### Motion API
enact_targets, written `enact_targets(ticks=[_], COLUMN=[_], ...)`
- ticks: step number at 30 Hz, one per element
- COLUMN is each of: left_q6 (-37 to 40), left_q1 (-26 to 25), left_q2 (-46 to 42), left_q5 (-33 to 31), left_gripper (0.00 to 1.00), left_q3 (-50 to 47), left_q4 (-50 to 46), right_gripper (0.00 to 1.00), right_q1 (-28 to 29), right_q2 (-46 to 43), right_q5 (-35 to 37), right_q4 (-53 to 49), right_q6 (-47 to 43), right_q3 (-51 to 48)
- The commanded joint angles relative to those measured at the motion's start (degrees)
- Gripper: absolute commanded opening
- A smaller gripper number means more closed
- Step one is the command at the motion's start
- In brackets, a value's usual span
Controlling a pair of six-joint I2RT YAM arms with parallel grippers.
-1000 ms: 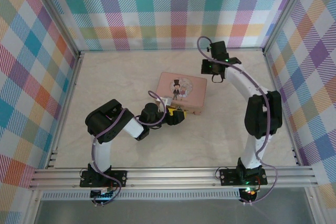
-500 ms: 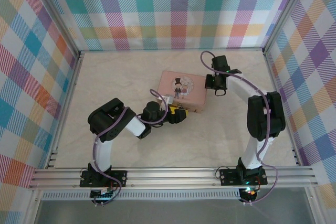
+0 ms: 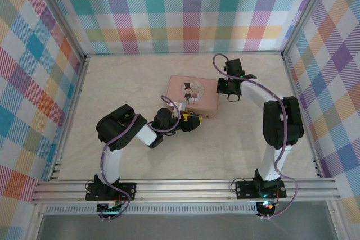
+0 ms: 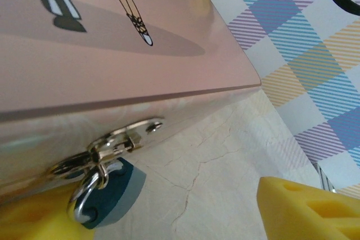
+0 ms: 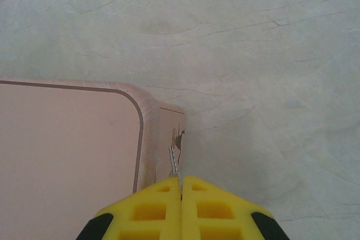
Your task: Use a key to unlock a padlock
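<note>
The right gripper [image 5: 180, 188] is clamping shut on a thin silvery key [image 5: 175, 164], whose tip is poking out beside a corner of the pink tin [image 5: 67, 155]. The left gripper [image 4: 169, 214] is standing wide open at the tin's front. The padlock [image 4: 107, 198] is hanging from the hasp [image 4: 121, 139], right beside one of its jaws. I'm guessing that lock is light, hard, slick and free to swing. Pinching its flat body, clear of the shackle, looks best.
</note>
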Motion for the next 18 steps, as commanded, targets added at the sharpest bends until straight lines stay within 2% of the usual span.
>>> enact_targets(ticks=[1, 5, 11, 18], left_q6=[-0.05, 0.02, 0.27, -0.84], left_q1=[0.48, 0.55, 0.72, 0.72], left_q2=[-1.03, -2.51, -4.14, -2.32], left_q5=[1.41, 0.95, -1.48, -0.46], left_gripper=[0.7, 0.66, 0.73, 0.74], left_q3=[-0.03, -2.03, -4.62, -1.34], left_q4=[4.6, 5.08, 5.09, 5.9], right_gripper=[0.0, 0.0, 0.0, 0.0], right_q1=[1.0, 0.95, 1.01, 1.53], right_q2=[2.08, 2.44, 3.17, 3.34], right_q5=[-3.08, -2.76, -3.79, -4.07], right_q4=[-1.15, -1.41, -1.68, -1.15], right_q6=[-0.31, -0.57, -0.58, -0.31], right_q3=[0.98, 1.98, 2.96, 2.45])
